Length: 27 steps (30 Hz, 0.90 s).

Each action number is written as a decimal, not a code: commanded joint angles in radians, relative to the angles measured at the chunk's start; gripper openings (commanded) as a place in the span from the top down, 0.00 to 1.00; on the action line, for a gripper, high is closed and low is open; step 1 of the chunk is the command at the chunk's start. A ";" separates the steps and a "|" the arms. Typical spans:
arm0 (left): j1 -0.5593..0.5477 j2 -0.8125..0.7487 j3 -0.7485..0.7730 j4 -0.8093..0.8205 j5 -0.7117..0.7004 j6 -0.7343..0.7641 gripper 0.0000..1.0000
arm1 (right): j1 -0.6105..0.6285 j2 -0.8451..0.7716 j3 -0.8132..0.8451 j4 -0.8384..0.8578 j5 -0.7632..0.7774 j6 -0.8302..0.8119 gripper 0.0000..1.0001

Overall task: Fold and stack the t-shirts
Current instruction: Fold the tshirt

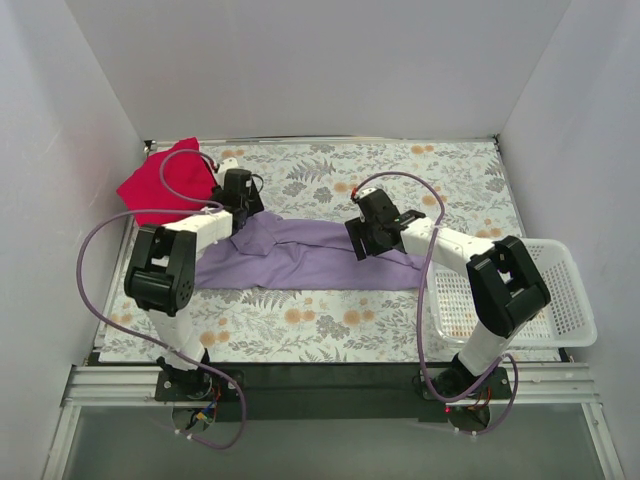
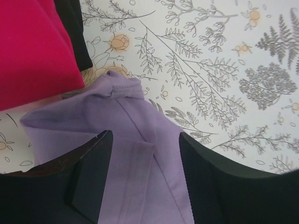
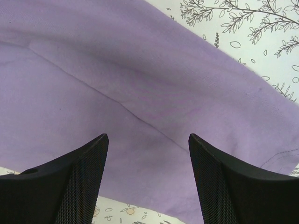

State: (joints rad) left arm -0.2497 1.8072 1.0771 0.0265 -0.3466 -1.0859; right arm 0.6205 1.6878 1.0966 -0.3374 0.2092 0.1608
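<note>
Currently, your inventory reads as follows.

Left gripper: your jaws stand spread, and neither pad presses cloth. In the left wrist view a strip of the lavender t-shirt runs up through the gap, lying loose below the fingers. You hover at that shirt's left end.

Right gripper: your jaws are likewise spread, with nothing pinched, poised over a broad, smooth stretch of the same shirt. From above you find it over the shirt's right half.

Lavender t-shirt: one, lying on the table at mid-depth as a long, narrow band. Its long axis runs left to right across your workspace, from under the left gripper to beneath the right forearm. Creases and a seam follow that length. Its left end narrows to a hemmed tip that points toward the far-left corner and lies just beside the red t-shirt.

Red t-shirt: one, gathered in a compact heap in the far-left corner of the table, close against the wall, with its near edge just beside your left gripper. You cannot tell how neatly it is folded.

Table: flat, with a floral print.

Basket: one, white mesh, at the right edge by your right elbow. It overhangs the table's side, well apart from the red shirt.
</note>
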 commanded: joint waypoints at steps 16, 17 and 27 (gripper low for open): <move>0.004 0.086 0.044 -0.071 -0.052 -0.008 0.75 | 0.005 -0.036 -0.030 0.057 -0.005 0.014 0.37; 0.004 0.077 0.035 -0.071 -0.054 -0.011 0.76 | 0.005 -0.034 -0.033 0.058 -0.005 0.014 0.37; 0.006 0.014 -0.009 -0.073 -0.058 -0.023 1.00 | 0.005 0.016 -0.041 0.064 -0.001 0.023 0.37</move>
State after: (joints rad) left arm -0.2497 1.9003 1.0897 -0.0257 -0.3782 -1.1004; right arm 0.6224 1.6943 1.0641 -0.3027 0.2058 0.1734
